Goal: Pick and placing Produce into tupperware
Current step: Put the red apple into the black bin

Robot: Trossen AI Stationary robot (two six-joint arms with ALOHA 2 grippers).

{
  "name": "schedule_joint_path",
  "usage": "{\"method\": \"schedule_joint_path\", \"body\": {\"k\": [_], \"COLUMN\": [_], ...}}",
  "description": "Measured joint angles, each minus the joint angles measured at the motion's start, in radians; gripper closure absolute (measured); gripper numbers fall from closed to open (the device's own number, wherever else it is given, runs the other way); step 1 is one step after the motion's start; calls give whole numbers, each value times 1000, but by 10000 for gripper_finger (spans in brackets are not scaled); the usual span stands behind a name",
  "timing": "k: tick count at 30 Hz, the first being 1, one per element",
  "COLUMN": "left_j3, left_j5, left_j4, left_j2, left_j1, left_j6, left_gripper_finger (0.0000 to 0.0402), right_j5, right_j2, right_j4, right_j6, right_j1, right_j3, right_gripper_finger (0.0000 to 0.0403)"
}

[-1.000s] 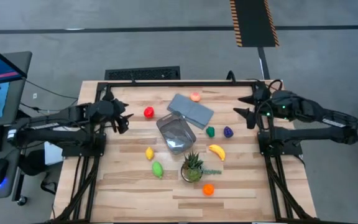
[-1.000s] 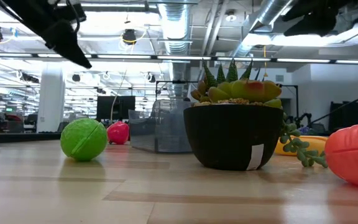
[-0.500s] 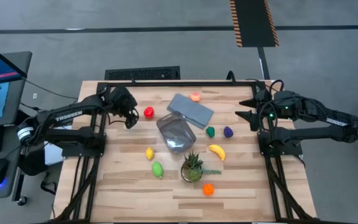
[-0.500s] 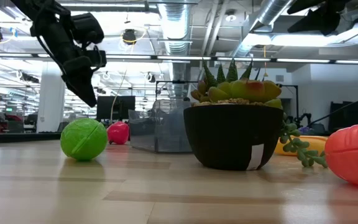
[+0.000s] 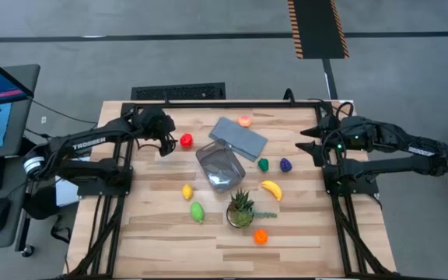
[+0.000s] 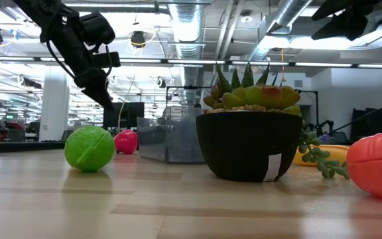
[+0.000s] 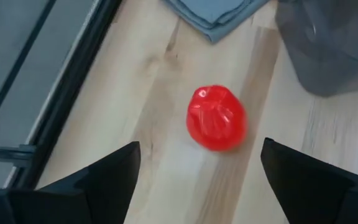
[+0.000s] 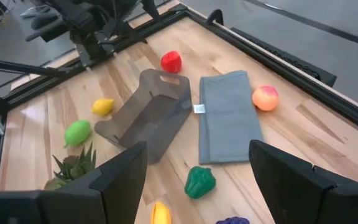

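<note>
A red toy fruit [image 5: 186, 140] lies on the table at the far left, also in the left wrist view [image 7: 216, 118]. My left gripper [image 5: 164, 146] is open and hangs just left of it, above the table [image 7: 199, 155]; the fruit lies ahead between the finger lines, untouched. The clear tub [image 5: 221, 166] sits mid-table with nothing in it that I can see. My right gripper [image 5: 308, 140] is open and empty, raised at the right edge [image 8: 197, 152]. A banana [image 5: 271, 189], a green piece [image 5: 264, 164] and a purple piece [image 5: 286, 165] lie right of the tub.
A folded grey-blue cloth [image 5: 238, 138] lies behind the tub, with a peach-coloured fruit [image 5: 245, 120] at its far side. A yellow fruit [image 5: 187, 191], a green fruit [image 5: 197, 211], a potted plant [image 5: 240, 208] and an orange fruit [image 5: 260, 236] lie nearer the front.
My left gripper has gone toward the table's right and far side and come down, ending close beside the red fruit, still open. Nothing on the table has moved.
</note>
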Motion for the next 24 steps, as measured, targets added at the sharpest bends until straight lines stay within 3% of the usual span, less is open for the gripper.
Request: {"method": "schedule_joint_path", "body": {"k": [8,24], "left_j3": [13,197], "left_j5": [31,121], "left_j4": [25,20], "left_j2": [166,408], "left_j1": [32,53], "left_j6": [-42,32], "left_gripper_finger": [77,77], "right_j5": [22,22], "right_j2": [0,0], "right_j4": [0,1], "right_j6": [-8,18], "right_j1": [0,0], "right_j3": [0,-1], "right_gripper_finger": [100,100]}}
